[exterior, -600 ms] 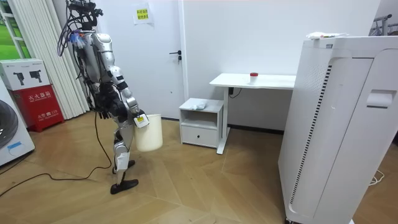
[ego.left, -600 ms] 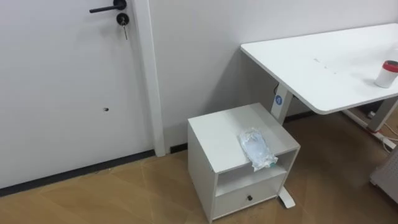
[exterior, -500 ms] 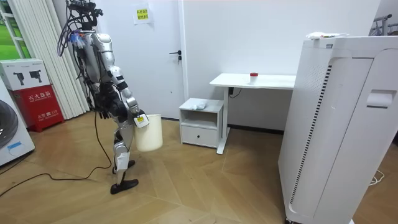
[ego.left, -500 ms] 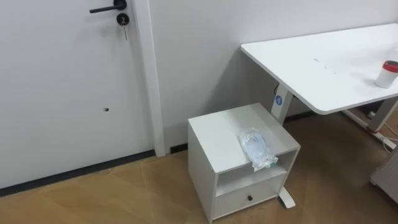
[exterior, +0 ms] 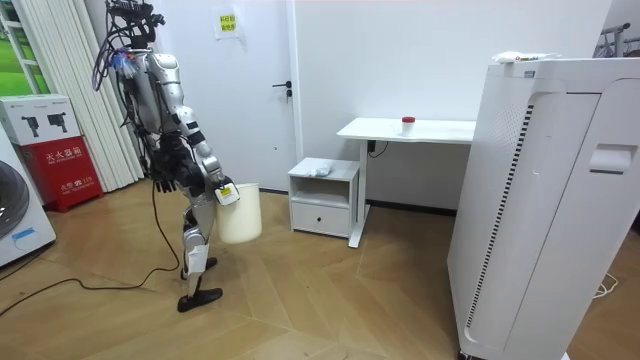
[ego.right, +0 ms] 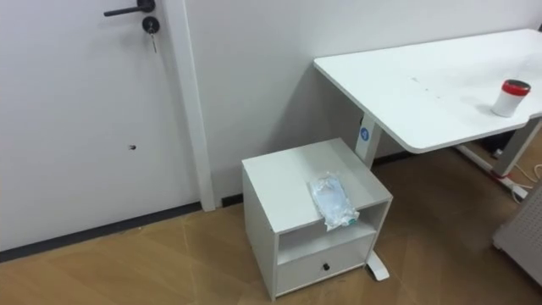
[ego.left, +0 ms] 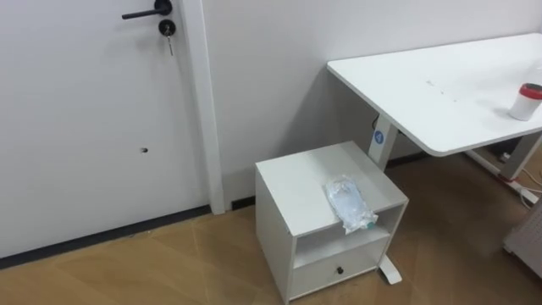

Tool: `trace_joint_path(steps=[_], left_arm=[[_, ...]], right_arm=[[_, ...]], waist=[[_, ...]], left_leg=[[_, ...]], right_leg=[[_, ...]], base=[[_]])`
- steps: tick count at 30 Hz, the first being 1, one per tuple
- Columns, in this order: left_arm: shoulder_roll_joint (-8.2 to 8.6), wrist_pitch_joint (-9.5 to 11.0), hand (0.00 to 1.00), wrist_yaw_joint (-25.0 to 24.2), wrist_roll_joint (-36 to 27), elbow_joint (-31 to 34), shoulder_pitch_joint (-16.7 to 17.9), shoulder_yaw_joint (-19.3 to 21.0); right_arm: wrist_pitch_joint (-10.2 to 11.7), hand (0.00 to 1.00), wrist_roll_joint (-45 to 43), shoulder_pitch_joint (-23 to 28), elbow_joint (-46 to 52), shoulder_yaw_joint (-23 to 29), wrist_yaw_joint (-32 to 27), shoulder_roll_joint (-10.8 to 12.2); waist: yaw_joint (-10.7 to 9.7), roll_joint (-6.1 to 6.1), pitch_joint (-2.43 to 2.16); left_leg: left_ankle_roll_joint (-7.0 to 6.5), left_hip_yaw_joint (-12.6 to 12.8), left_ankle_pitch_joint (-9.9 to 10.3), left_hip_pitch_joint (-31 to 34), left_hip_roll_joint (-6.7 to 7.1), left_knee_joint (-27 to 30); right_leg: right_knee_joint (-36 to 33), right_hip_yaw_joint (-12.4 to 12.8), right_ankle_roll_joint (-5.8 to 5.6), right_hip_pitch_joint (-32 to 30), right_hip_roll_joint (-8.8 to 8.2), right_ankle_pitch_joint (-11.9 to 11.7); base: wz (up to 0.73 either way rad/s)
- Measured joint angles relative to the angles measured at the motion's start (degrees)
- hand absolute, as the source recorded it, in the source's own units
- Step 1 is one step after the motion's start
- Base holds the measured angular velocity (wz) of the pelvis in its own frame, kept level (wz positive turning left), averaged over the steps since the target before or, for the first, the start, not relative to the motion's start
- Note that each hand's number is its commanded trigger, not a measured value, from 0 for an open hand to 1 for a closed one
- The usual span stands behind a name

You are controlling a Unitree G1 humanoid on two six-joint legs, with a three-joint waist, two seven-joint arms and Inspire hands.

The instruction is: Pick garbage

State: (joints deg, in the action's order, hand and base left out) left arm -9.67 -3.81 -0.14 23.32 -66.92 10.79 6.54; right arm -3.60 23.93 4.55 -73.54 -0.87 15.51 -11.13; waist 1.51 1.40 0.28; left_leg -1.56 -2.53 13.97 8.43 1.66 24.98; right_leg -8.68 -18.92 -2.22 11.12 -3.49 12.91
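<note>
Crumpled clear plastic bag (ego.left: 350, 203), the garbage, lies on the white bedside cabinet (ego.left: 292, 182) with 1 end overhanging the front edge. Its long axis runs back to front, roughly toward the robot. It sits ahead and to the right of the right hand (exterior: 226, 192), well apart. The right arm is probably nearer, but that hand is clamped on a white bin (exterior: 243, 218) carried off the floor. The left hand (exterior: 165, 180) hangs by the hip, its state not discernible.
</note>
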Motion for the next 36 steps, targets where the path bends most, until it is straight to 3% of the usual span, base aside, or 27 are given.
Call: trace_joint_path(steps=[14,16,17,20,22,23,24,26,27,28,29,30,31,32,33,35,36], left_arm=[[0.0,-0.9,0.0,-0.1,-0.1,0.0,-0.3,-1.0],[0.0,-0.9,0.0,-0.1,0.4,0.0,-0.9,-0.6],[-0.04,-0.9,0.0,-0.1,0.8,-0.1,-1.0,-0.4],[-0.11,-1.2,0.0,-0.5,2.1,-0.1,-1.2,0.1],[-0.1,-1.3,0.0,-0.6,2.1,-0.2,-1.2,0.0],[-0.09,-1.4,0.0,-0.6,2.1,-0.3,-1.2,0.0],[-0.1,-1.9,0.0,-0.6,2.1,-0.5,-1.1,0.0],[-0.15,-2.4,0.0,-0.6,2.4,-0.7,-0.9,0.0],[-0.19,-2.5,0.0,-0.6,2.3,-0.7,-0.4,0.0],[-0.14,-2.5,0.0,-0.6,2.2,-0.6,-0.5,-0.1],[0.04,-2.2,0.0,-0.7,2.2,-0.5,-0.2,-0.1],[0.04,-2.1,0.0,-0.7,2.2,-0.6,0.4,-0.2],[-0.07,-2.2,0.0,-0.6,2.2,-0.6,1.6,0.2],[-0.05,-2.2,0.0,-0.6,2.2,-0.6,2.1,0.2],[-0.12,-2.2,0.0,-0.5,2.2,-0.6,2.1,0.2],[-0.13,-1.6,0.0,-0.5,1.9,-0.6,1.5,0.3],[-0.38,-0.9,0.0,-0.5,1.6,-0.6,0.6,0.2]], right_arm=[[0.0,1.0,0.1,0.3,0.2,0.1,-0.4,0.0],[0.0,1.0,0.0,0.2,0.2,0.8,-0.4,0.0],[0.0,1.0,0.0,0.3,0.1,1.0,-0.4,0.1],[0.0,1.0,-0.7,0.7,0.0,2.3,-0.4,0.1],[0.4,1.0,-0.6,0.9,-0.1,2.4,-0.5,0.0],[0.4,1.0,-0.5,1.0,-0.1,2.4,-0.5,0.0],[0.5,1.0,0.0,1.1,-0.1,2.3,-0.5,-0.1],[0.6,1.0,0.4,1.1,-0.3,2.6,-0.5,-0.1],[0.7,1.0,0.7,1.0,-0.2,2.7,-0.7,0.0],[0.8,1.0,0.8,1.4,0.0,2.7,-0.9,-0.1],[0.8,1.0,0.9,1.7,-0.1,2.8,-1.5,-0.3],[0.6,1.0,0.9,1.9,-0.2,2.8,-1.9,-0.5],[0.4,1.0,0.6,2.1,-0.1,2.7,-2.3,-0.5],[0.5,1.0,0.4,2.0,0.0,2.6,-2.3,-0.6],[0.6,1.0,0.3,1.8,0.3,2.7,-2.4,-0.3],[1.0,1.0,-0.1,1.4,0.6,2.7,-2.4,-0.2],[1.3,1.0,-1.0,0.9,0.6,2.2,-2.5,0.0]], waist=[[-1.4,0.15,-0.05],[-1.3,0.48,-0.16],[-1.3,0.38,0.01],[-1.3,0.89,0.15],[-1.2,1.18,-0.07],[-1.1,0.65,-0.39],[-1.2,1.28,-0.1],[-1.5,1.2,-0.1],[-1.4,1.34,-0.03],[-1.4,1.57,-0.13],[-1.4,1.7,-0.1],[-0.5,1.74,-0.18],[0.8,2.01,-0.36],[1.1,2.06,-0.4],[0.7,2.4,-0.95],[0.4,3.01,-0.66],[0.2,3.27,-0.04]], left_leg=[[0.38,-1.1,0.0,0.0,-0.3,0.6],[0.95,-1.0,0.6,0.3,-1.02,1.8],[1.1,-0.9,0.8,0.3,-1.23,2.2],[2.05,-0.8,2.3,0.8,-2.54,5.3],[2.66,-0.6,2.6,1.2,-3.25,6.0],[2.8,-0.4,2.6,1.2,-3.48,6.1],[3.03,0.4,2.5,1.3,-3.93,6.6],[2.94,2.4,1.8,3.6,-4.48,10.1],[1.82,4.2,1.1,6.4,-4.52,14.3],[1.6,4.4,1.2,7.5,-3.59,14.0],[1.52,4.8,0.8,9.6,-1.27,9.1],[1.11,5.4,-2.8,11.2,0.23,3.0],[0.46,5.7,-7.2,11.3,1.18,-0.4],[-0.08,5.9,-8.9,11.2,1.35,-1.0],[-1.5,7.2,-9.4,10.8,1.8,-1.1],[-2.53,8.1,-8.3,10.8,2.12,0.2],[-3.05,8.2,-7.4,11.1,1.78,3.0]], right_leg=[[-0.2,0.1,0.11,-0.4,0.5,0.2],[-0.7,0.3,0.73,-0.5,1.21,0.7],[-1.2,0.5,0.83,-0.5,1.35,1.2],[-4.7,2.2,1.86,-1.4,2.15,4.2],[-7.6,2.9,2.65,-3.0,1.93,6.0],[-7.9,3.0,2.87,-3.2,2.04,6.2],[-8.5,3.2,3.17,-3.5,2.1,6.7],[-9.1,3.9,3.83,-3.8,2.36,7.3],[-9.1,6.5,4.66,-3.1,2.71,7.7],[-9.1,7.9,5.08,-2.9,2.72,8.2],[-9.2,9.8,5.69,-3.3,2.53,9.1],[-9.2,11.6,5.62,-3.4,2.35,9.8],[-9.1,13.2,4.72,-3.1,1.48,10.0],[-9.0,13.4,4.53,-3.0,1.1,10.2],[-8.7,14.1,3.92,-3.1,0.33,10.7],[-7.2,14.1,2.54,-2.7,-0.18,9.8],[-5.9,14.4,2.1,-1.5,-0.56,8.9]], base=[[0.01],[-0.06],[-0.05],[-0.05],[-0.07],[-0.12],[-0.05],[0.15],[0.27],[0.31],[0.16],[-0.19],[-0.46],[-0.5],[-0.27],[-0.25],[-0.44]])
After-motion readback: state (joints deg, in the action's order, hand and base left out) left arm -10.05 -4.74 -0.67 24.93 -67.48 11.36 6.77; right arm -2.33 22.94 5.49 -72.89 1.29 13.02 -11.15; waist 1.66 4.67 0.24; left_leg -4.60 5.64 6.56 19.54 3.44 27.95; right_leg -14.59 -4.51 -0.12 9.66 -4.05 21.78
